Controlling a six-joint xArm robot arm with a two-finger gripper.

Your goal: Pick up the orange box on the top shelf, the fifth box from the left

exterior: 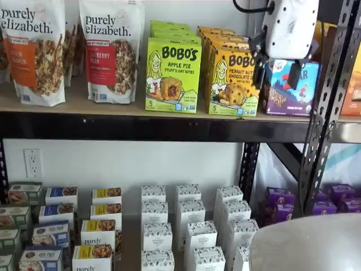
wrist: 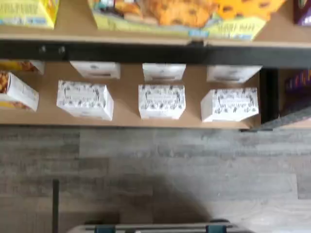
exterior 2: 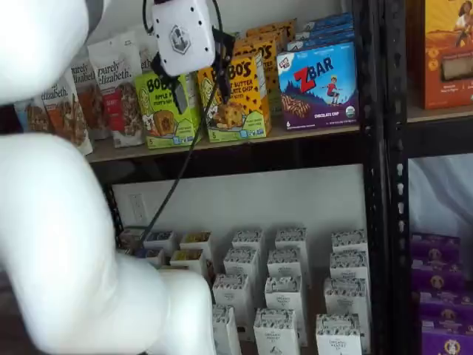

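The orange Bobo's Peanut Butter Chocolate Chip box (exterior: 231,84) stands upright on the top shelf (exterior: 113,127), between a lime-green box and a blue-purple box, with more of its kind behind it. It also shows in a shelf view (exterior 2: 242,92) and, from above, in the wrist view (wrist: 194,12). My gripper (exterior: 276,74) hangs in front of the shelf at box height, its white body above and two black fingers apart with a plain gap, holding nothing. In a shelf view the gripper (exterior 2: 198,83) overlaps the orange box's left edge. It stands off from the box.
A lime-green Apple Pie box (exterior: 173,76) stands left of the orange box and a ZBar box (exterior: 290,93) right of it. Granola bags (exterior: 110,51) stand further left. A black perforated upright (exterior: 324,107) rises at the right. Small white boxes (exterior: 192,226) fill the lower shelf. My white arm (exterior 2: 59,222) fills one view's left side.
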